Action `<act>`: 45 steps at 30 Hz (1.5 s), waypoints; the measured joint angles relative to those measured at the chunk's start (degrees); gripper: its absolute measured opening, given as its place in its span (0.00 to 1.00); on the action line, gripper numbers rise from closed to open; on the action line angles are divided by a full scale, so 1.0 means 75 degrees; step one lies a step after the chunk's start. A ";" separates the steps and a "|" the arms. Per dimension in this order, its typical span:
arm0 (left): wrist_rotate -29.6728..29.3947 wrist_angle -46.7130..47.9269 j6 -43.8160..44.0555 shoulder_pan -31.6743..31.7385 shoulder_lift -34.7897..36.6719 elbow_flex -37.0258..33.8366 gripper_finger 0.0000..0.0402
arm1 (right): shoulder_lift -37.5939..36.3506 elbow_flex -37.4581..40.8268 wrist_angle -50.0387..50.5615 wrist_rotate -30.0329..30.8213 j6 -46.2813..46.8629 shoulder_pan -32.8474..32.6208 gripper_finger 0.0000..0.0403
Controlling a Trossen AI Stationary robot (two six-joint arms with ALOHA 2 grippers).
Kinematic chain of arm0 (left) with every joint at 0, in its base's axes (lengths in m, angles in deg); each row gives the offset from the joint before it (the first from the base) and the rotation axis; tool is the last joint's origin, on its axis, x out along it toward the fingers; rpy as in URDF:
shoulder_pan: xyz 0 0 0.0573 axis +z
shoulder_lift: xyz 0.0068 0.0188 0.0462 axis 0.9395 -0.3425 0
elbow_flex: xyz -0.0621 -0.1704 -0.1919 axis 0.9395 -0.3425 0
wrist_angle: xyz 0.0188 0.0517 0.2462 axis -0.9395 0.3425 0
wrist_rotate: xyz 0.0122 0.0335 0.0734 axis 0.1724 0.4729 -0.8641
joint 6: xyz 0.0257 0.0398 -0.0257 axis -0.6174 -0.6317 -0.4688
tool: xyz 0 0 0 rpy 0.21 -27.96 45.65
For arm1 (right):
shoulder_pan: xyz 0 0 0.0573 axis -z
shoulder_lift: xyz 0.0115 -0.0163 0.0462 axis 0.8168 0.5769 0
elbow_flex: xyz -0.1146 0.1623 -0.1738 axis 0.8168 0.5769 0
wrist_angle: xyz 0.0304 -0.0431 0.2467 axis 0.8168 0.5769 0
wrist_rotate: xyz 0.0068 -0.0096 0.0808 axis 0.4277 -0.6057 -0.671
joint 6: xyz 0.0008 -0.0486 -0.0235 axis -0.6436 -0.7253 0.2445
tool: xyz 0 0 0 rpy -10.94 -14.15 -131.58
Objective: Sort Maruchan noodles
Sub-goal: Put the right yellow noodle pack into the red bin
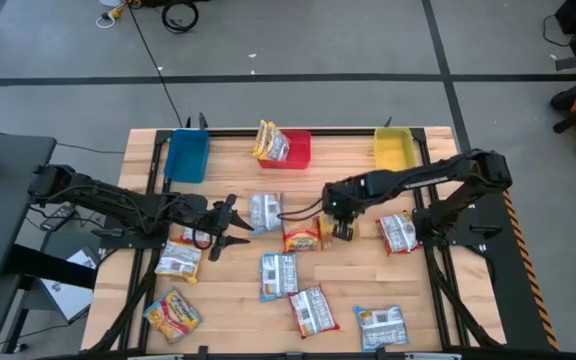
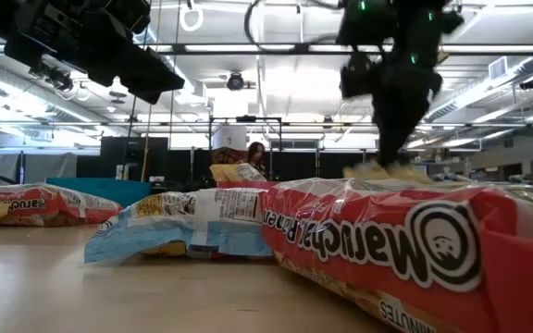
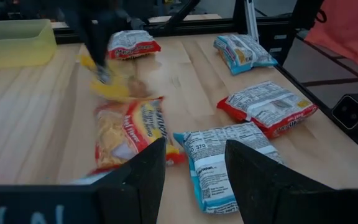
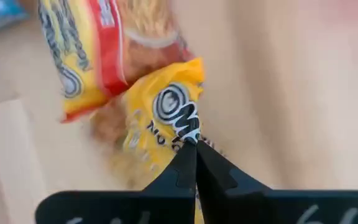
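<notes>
Maruchan packets lie flat across the table: a blue-and-white one, a yellow-orange one, a red-and-white one and several more toward the near edge. At least two packets rest in the red bin. My right gripper is over the table's middle, shut on a yellow packet beside the yellow-orange one. My left gripper hovers open left of the middle. In its wrist view its fingers face a yellow-red packet and a blue-and-white packet. My right gripper pinches the yellow packet between its two fingers by an end edge, coming from above and pointing down. In the left wrist view the packet hangs blurred below the fingers. Whether its lower end still touches the table, I cannot tell.
A blue bin, the red bin and a yellow bin stand in a row at the far edge. Packets crowd the near half of the table, including a red-and-white one close to the low camera. Bare wood shows between the bins and the middle.
</notes>
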 joint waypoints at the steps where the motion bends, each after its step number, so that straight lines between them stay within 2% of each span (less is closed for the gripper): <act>1: -0.0001 0.0001 0.0003 0.0000 0.0000 0.0000 0.43 | -0.0097 -0.0227 0.0276 0.0243 -0.0051 0.0005 0.01; 5: -0.0031 0.0000 0.0001 0.0000 0.0000 0.0000 0.43 | -0.0484 -0.1009 0.1121 0.1394 -0.0018 -0.0002 0.01; 9: -0.0307 -0.0035 0.0000 0.0000 0.0000 0.0000 0.43 | -0.0856 -0.1261 0.0983 0.2387 0.0451 -0.0122 0.01; 12: -0.1079 -0.0128 0.0008 0.0025 -0.0045 0.0000 0.43 | -0.0972 -0.1261 0.0487 0.3099 0.1409 -0.0080 0.01; 14: -0.1724 -0.0045 0.0042 0.0104 -0.0058 0.0000 0.43 | -0.0965 -0.1261 0.0094 0.3272 0.2224 0.0132 0.01; 17: -0.2457 0.0043 0.0035 0.0315 -0.0058 0.0000 0.43 | -0.0843 -0.1263 -0.0729 0.2902 0.2984 0.0639 0.01; 20: -0.2891 0.0289 0.0009 0.0780 -0.0058 0.0008 0.43 | -0.0621 -0.1263 -0.1675 0.2242 0.2974 0.1228 0.01; 24: -0.2912 0.1039 -0.0058 0.1917 -0.0058 0.0006 0.43 | -0.0076 -0.1634 -0.2293 0.1654 0.2787 0.2056 0.01; 30: -0.2922 0.1876 -0.0463 0.3898 -0.0125 0.0315 0.43 | 0.1212 -0.3169 -0.2025 0.1489 0.2133 0.2974 0.01; 34: -0.2987 0.2632 -0.0938 0.4496 -0.0802 0.0940 0.43 | 0.2054 -0.4191 -0.1491 0.1427 0.1946 0.3318 0.01; 37: -0.3125 0.2522 -0.1349 0.4722 -0.1539 0.1260 0.43 | 0.2584 -0.4627 -0.1095 0.1184 0.1955 0.3436 0.01; 45: -0.3427 0.1756 -0.2256 0.5117 -0.3339 0.1708 0.43 | 0.3124 -0.4791 -0.0875 0.0773 0.2004 0.3557 0.01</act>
